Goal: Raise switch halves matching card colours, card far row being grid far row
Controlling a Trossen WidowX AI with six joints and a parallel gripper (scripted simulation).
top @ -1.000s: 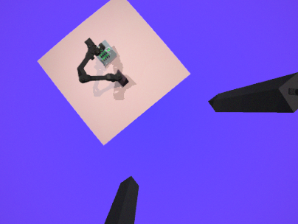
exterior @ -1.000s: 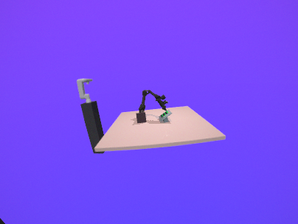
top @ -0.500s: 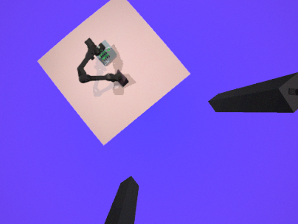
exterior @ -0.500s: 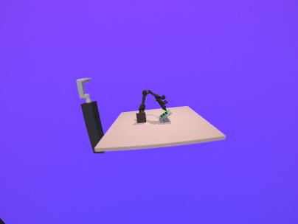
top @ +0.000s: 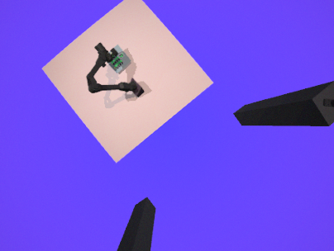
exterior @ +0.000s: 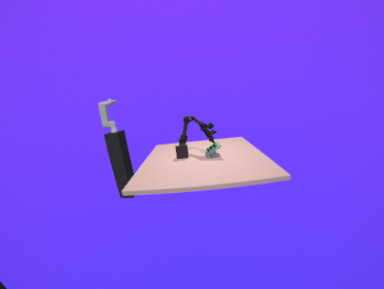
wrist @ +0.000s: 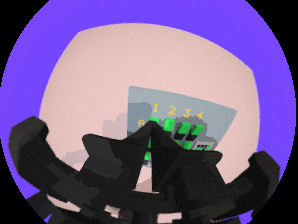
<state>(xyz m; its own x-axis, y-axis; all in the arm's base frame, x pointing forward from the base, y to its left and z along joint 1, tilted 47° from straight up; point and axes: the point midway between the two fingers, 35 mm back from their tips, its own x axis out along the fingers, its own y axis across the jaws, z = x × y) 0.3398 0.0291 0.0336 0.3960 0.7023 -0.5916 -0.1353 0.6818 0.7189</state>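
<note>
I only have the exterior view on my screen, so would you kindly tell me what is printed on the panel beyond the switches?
Observer: The wrist view shows yellow numbers, 1 to 4, along one edge of the panel.
Operator: Thank you. How do the fingertips of the claw stand?
Observer: They meet in a point, shut with nothing between them, and cover part of the switches in the wrist view.
Operator: And is the card in sight?
Observer: Partly: the wrist view shows the small card beyond column 4's switches, its lower part hidden behind the claw.
</note>
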